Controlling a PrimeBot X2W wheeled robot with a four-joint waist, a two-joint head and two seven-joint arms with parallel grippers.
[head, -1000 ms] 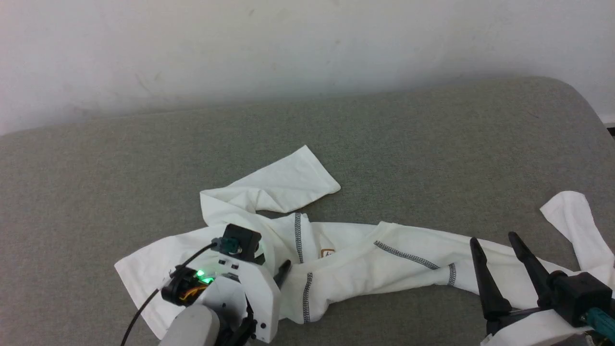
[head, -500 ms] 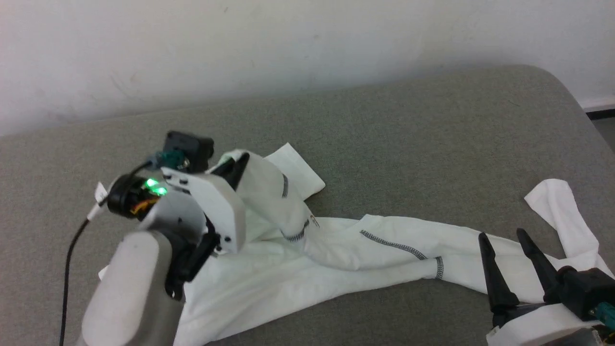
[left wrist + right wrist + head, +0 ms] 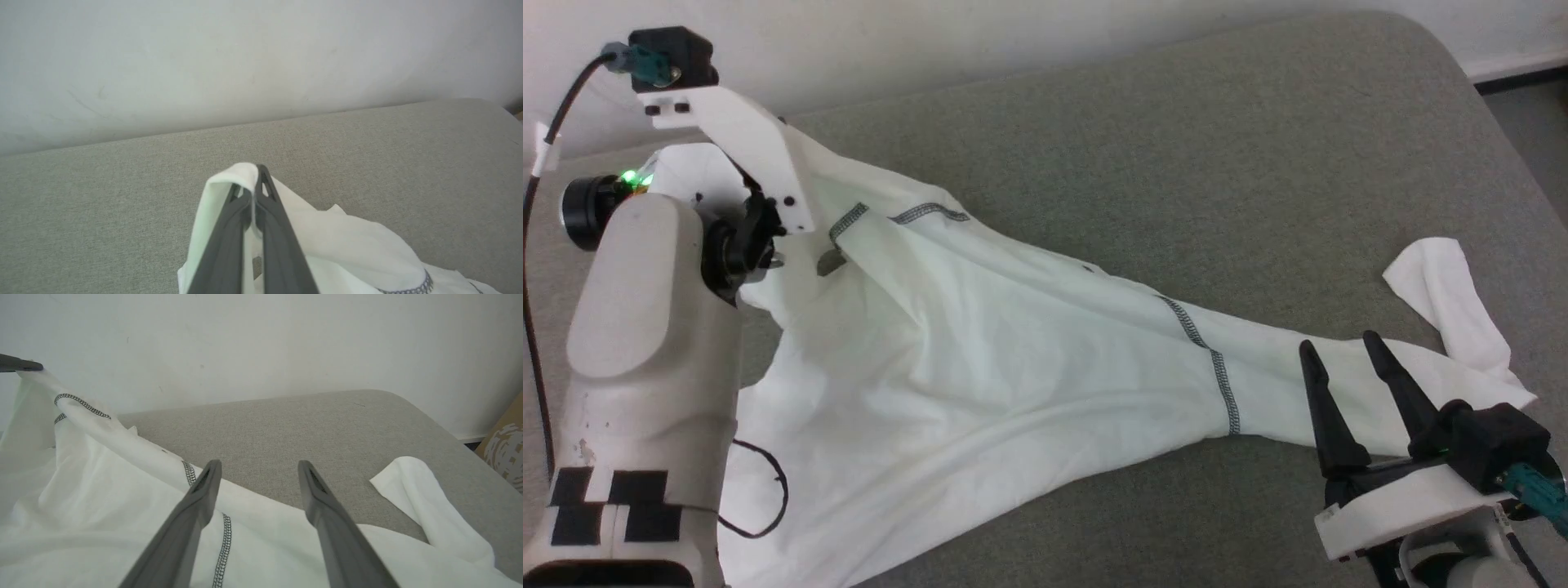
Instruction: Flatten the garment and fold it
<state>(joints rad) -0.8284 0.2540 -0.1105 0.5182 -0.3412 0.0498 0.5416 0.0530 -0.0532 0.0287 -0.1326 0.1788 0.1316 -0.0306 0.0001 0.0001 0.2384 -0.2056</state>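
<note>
The pale wall [image 3: 261, 61] rises behind the far edge of the tabletop [image 3: 1176, 147], which is covered in grey woven cloth and has a rounded far right corner.

A white long-sleeved shirt [image 3: 980, 359] stretches across the tabletop from far left to near right. Its far left end is held up off the tabletop. The body slopes down from there in a broad, creased sheet. One sleeve [image 3: 1445, 302] lies flat toward the tabletop's right edge, with its cuff end pointing to the far side.

My left forearm [image 3: 645, 327] stands over the tabletop's near left part, and a thin black cable [image 3: 768, 490] loops beside it against the cloth.

My left hand [image 3: 251, 192] is up over the tabletop's far left. Its two dark fingers are pressed together, with a fold of the shirt pinched between them and white fabric draped over one finger.

My right hand [image 3: 1339, 343] hangs over the tabletop's near right corner. Its fingers are spread well apart with nothing between them, and the shirt's lower stretch passes beneath their tips.

Dark grey stitching [image 3: 1217, 376] runs across the shirt above the middle of the tabletop, with another short run near the raised end.

In the right wrist view, a brown printed thing [image 3: 506, 449] sits past the tabletop's right edge. I cannot tell what it is.
</note>
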